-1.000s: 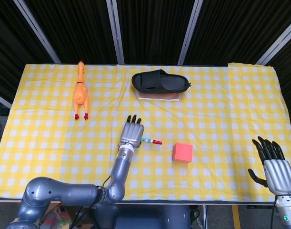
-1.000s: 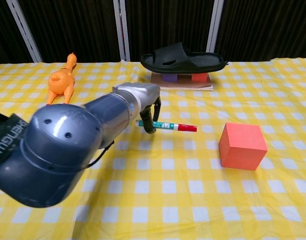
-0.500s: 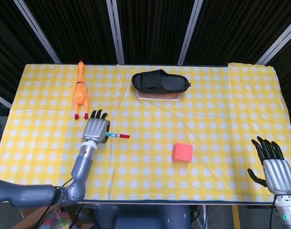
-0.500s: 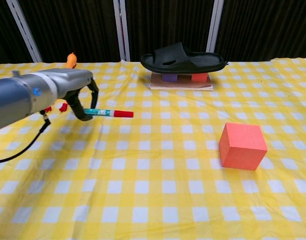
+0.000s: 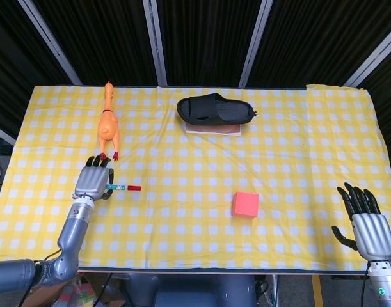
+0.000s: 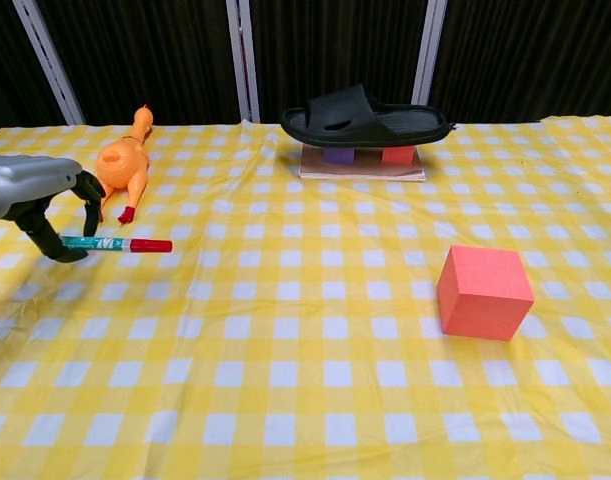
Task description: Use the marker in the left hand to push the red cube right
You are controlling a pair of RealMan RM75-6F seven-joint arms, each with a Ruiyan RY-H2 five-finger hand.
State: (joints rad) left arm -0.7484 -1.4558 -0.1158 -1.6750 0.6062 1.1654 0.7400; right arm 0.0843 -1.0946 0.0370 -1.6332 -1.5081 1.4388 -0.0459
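Red cube (image 5: pixel 246 204) resting right of centre, near side, well apart from left hand (image 5: pixel 93 183), which grips marker (image 5: pixel 125 188), red cap pointing right. Right hand (image 5: pixel 367 224) at near right edge, holding nothing, fingers spread. Rubber chicken (image 5: pixel 107 125) far left.

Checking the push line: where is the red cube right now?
In the head view, the red cube sits right of centre on the yellow checked cloth, well right of the marker in the left hand.
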